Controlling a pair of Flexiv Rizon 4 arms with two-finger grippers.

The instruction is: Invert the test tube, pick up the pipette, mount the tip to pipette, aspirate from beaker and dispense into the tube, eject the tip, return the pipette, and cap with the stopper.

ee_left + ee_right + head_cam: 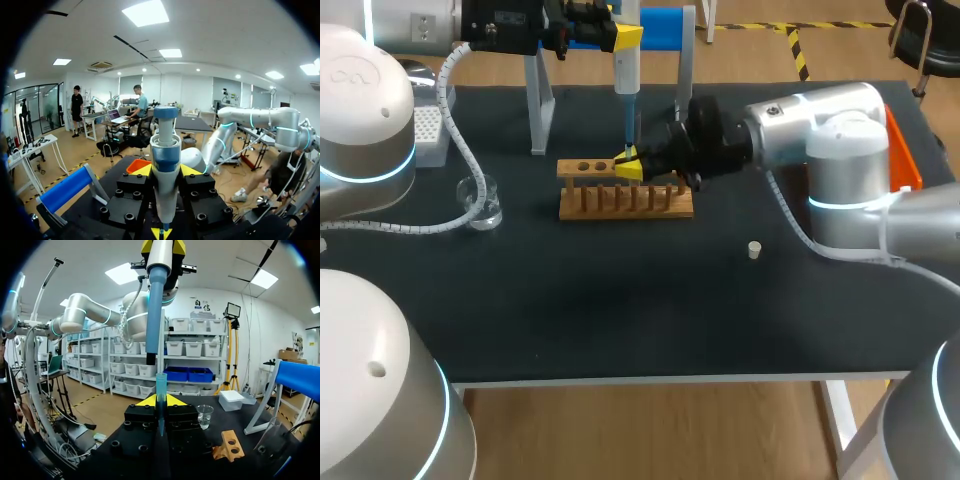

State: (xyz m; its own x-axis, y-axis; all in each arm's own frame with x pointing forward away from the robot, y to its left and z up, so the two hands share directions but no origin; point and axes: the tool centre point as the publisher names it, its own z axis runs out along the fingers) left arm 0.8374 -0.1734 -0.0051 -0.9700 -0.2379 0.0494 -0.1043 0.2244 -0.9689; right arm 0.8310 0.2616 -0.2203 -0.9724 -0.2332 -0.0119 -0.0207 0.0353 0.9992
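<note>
Above the wooden rack [625, 203] on the table [620, 320], grips the pipette [625, 80] upright in the closed left pincer [628, 38], nozzle just over the blue tip [161, 390] pinched upright by the right pincer [629, 165]

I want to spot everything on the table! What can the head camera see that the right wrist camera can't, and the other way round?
Only the head view shows the small white stopper lying alone on the table. Only the right wrist view clearly shows the blue tip held upright in the right gripper, with the pipette ending just above it, not yet joined. Both show the pipette, the beaker, the wooden rack and the white tip box.
</note>
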